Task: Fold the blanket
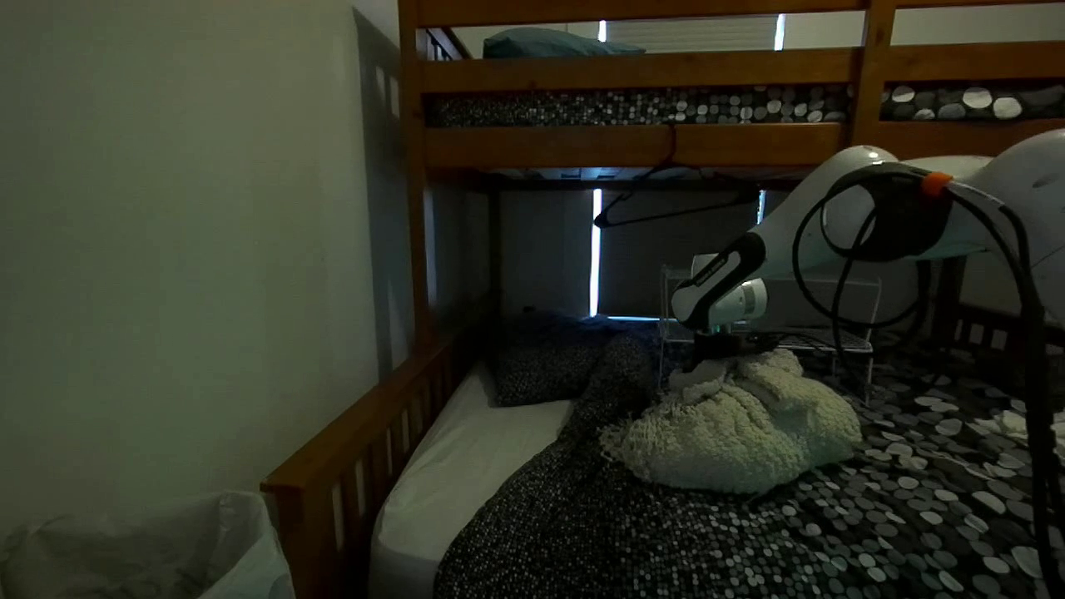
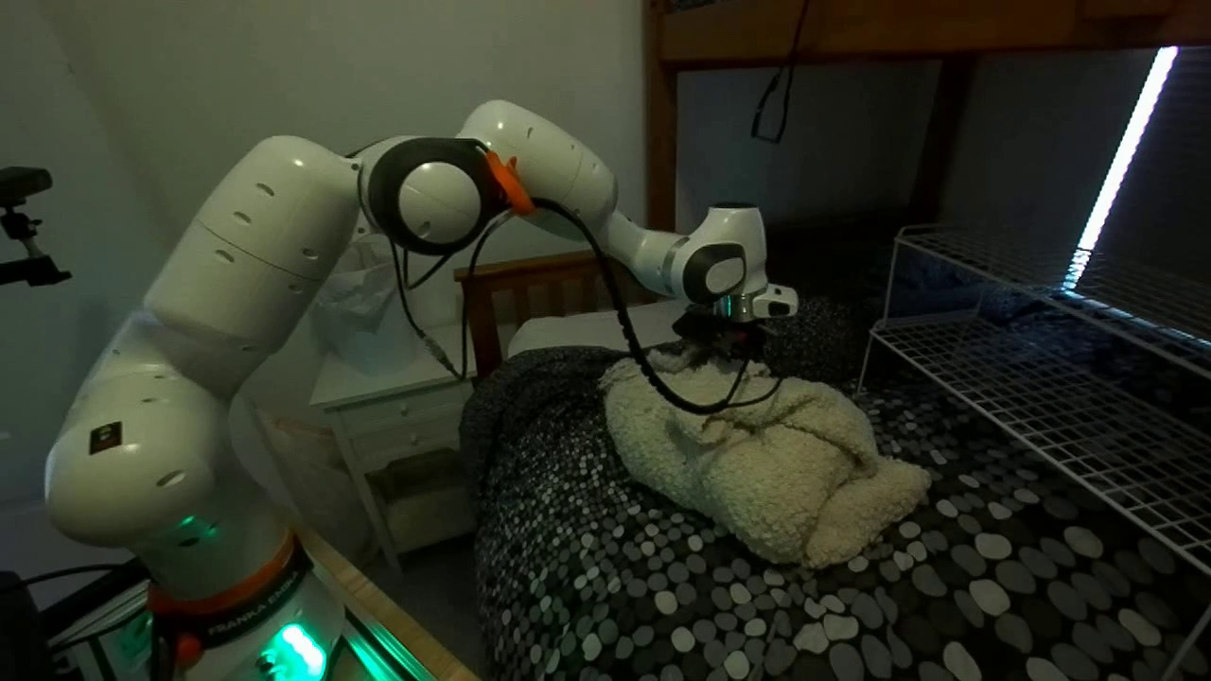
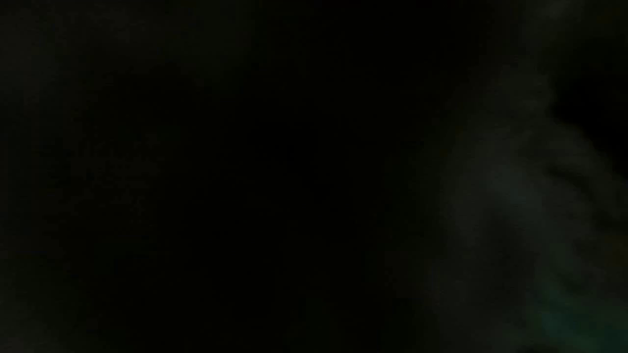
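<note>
A cream, fluffy blanket (image 1: 736,433) lies bunched in a heap on the dotted bedspread (image 1: 899,516). It also shows in an exterior view (image 2: 776,463) with folds along its top and side. My gripper (image 1: 712,348) points down at the far upper part of the heap, and it also shows in an exterior view (image 2: 721,337). Its fingers are hidden by the blanket and the dark, so I cannot tell whether they are open or shut on cloth. The wrist view is almost black, with only faint grey cloth-like shapes at the right.
A white wire rack (image 2: 1022,416) stands on the bed close behind the blanket. A black hanger (image 1: 674,212) hangs from the upper bunk rail (image 1: 632,146). A dark pillow (image 1: 549,366) lies by the wooden bed end (image 1: 358,424). A white nightstand (image 2: 397,407) stands beside the bed.
</note>
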